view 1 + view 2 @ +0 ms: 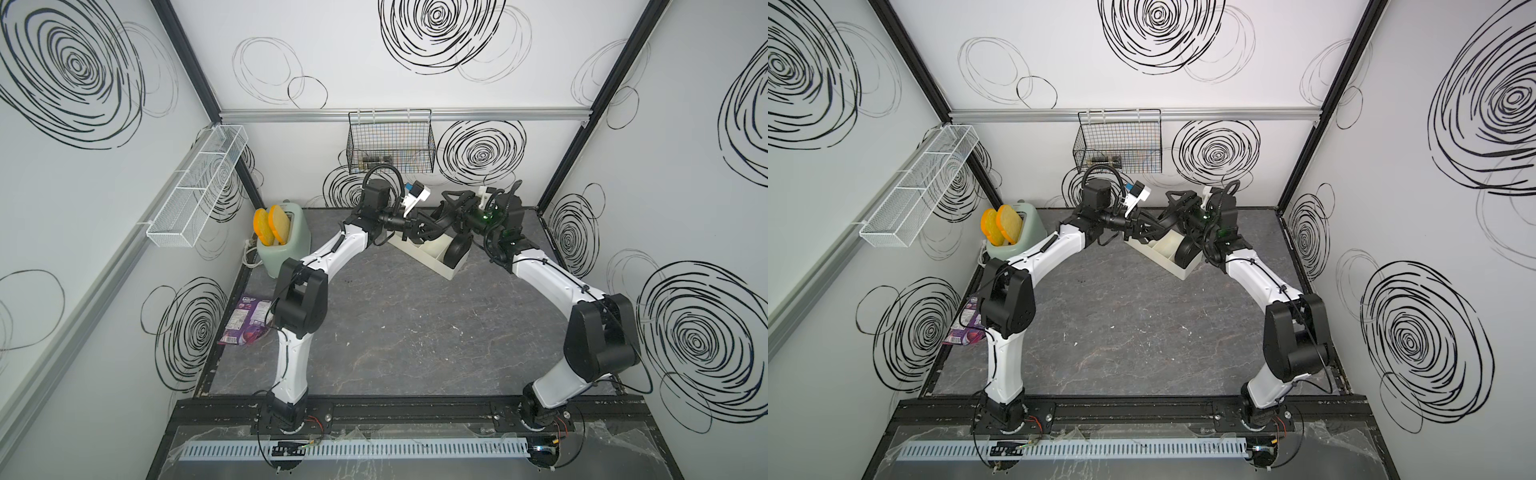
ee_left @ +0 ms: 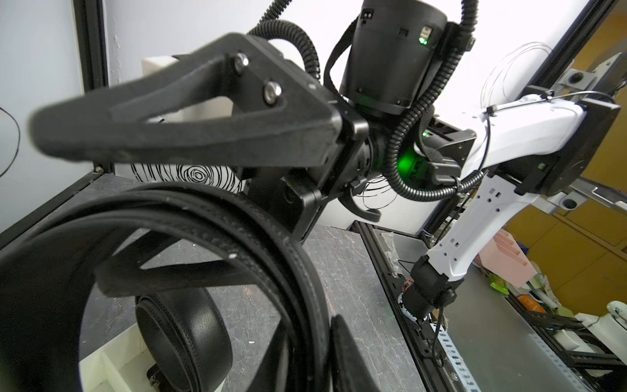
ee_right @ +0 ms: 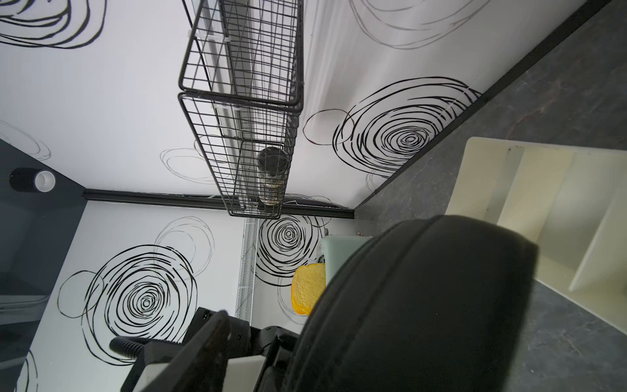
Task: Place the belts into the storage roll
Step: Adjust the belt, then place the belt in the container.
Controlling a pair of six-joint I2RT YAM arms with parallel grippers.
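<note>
A loosely wound black belt (image 2: 264,230) hangs above the far end of the storage roll (image 1: 419,251), a cream tray with compartments. My left gripper (image 2: 327,342) is shut on this coil's band, one finger inside the loop and one outside. My right gripper (image 1: 451,207) faces it with its jaws wide apart. Its lower finger reaches inside the loop, and its upper finger (image 2: 163,129) stands clear above the band. A second belt (image 1: 457,249), tightly coiled, stands in the tray's near right compartment. In the right wrist view the held belt (image 3: 424,305) hides one finger.
A green toaster (image 1: 286,243) with two bread slices stands at the back left of the table. A black wire basket (image 1: 390,145) hangs on the back wall and a white mesh shelf (image 1: 195,187) on the left wall. A purple packet (image 1: 249,324) lies by the left edge.
</note>
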